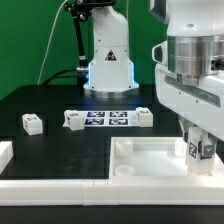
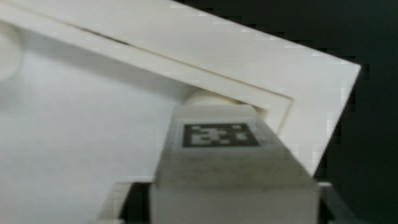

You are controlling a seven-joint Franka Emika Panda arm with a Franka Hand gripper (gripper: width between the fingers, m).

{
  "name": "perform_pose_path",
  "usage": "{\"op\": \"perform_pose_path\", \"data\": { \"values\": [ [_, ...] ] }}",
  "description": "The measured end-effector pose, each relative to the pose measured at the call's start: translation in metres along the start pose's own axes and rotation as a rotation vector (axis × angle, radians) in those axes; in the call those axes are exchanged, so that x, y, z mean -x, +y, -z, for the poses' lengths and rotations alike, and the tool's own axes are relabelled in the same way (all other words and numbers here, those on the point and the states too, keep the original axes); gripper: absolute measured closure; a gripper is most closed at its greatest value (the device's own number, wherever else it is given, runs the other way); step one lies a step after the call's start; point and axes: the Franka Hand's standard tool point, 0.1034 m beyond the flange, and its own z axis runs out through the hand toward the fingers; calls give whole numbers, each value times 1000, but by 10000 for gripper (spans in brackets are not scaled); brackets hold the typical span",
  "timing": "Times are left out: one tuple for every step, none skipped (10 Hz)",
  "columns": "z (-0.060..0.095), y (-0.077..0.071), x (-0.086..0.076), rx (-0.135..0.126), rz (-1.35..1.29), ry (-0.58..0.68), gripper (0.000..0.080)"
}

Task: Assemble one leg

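White panel point(image 1: 140, 160) lies on black table point(image 1: 50, 100); green backdrop point(image 1: 30, 40) behind

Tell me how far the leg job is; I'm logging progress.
In hand: the gripper holds a leg at a corner of the white panel, seemingly entering a socket. Whether it is seated cannot be told. Left: three other legs lie loose by the marker board.
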Motion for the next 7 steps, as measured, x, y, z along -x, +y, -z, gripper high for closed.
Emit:
{"op": "perform_pose_path", "data": {
  "values": [
    [0, 0, 0, 0, 0, 0, 504],
    [0, 0, 0, 0, 9, 0, 504],
    [0, 0, 1, 0, 45, 0, 301],
    [0, 0, 4, 0, 89, -2, 301],
    [-1, 0, 5, -1, 194, -3, 179],
    [-1, -1, 5, -2, 300, -2, 159],
    [-1, -1, 7, -2, 419, -3, 152]
  ]
}}
